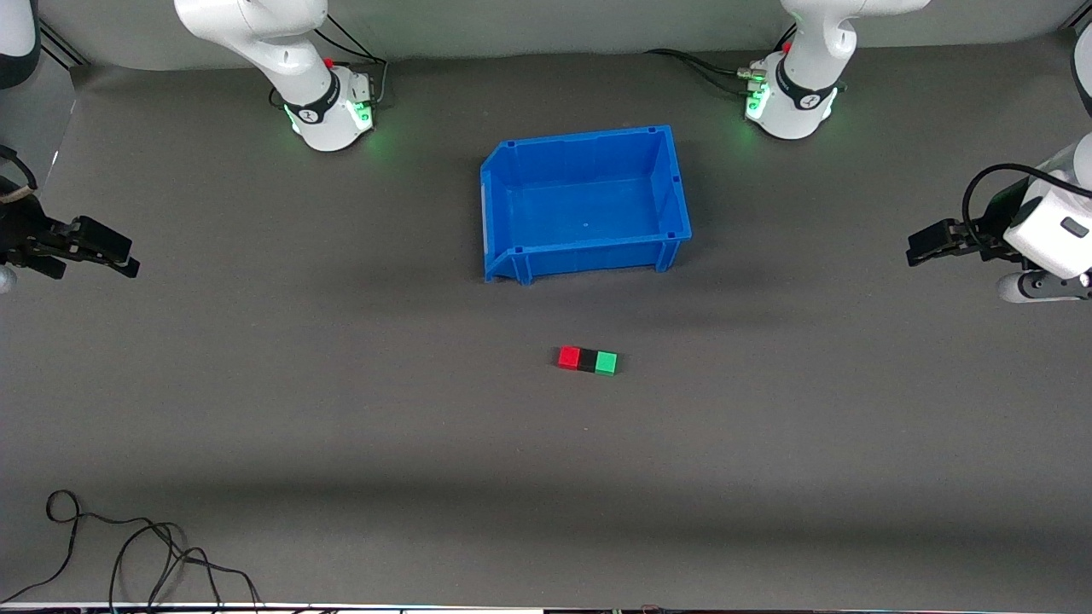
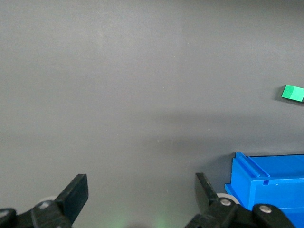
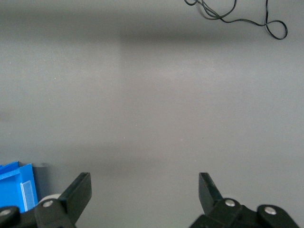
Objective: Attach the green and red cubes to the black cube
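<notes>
Now both arms wait at the table ends — left gripper (image 1: 920, 247) and right gripper (image 1: 124, 256) spread wide.

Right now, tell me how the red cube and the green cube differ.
The red cube is bright red; the green cube is bright green. Red touches the black cube on the side toward the right arm's end of the table, green on the side toward the left arm's end. Both look equal in size, rest on the table and are ungripped.
</notes>
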Action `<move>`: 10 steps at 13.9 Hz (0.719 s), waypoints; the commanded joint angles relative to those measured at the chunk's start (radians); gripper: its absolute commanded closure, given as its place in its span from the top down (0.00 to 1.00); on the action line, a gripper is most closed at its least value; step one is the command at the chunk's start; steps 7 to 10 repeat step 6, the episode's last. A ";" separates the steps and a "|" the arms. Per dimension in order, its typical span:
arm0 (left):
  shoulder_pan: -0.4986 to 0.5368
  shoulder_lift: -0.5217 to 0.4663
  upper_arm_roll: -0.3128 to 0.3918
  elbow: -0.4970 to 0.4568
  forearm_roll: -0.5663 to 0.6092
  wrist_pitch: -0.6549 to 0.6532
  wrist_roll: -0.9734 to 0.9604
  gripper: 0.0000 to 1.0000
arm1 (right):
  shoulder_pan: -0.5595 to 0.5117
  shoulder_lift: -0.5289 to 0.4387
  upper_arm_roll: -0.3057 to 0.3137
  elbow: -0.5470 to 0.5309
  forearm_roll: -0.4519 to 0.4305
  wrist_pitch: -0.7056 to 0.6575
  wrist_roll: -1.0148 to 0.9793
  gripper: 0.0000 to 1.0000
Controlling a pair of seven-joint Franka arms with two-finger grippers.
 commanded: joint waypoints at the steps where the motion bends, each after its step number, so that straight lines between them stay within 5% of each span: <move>1: -0.001 -0.013 0.000 -0.015 -0.002 0.006 0.007 1.00 | -0.010 -0.012 0.010 -0.007 0.021 -0.011 0.013 1.00; 10: 0.000 -0.013 0.002 -0.011 -0.002 0.003 0.007 1.00 | -0.008 -0.009 0.010 -0.008 0.021 -0.011 0.013 1.00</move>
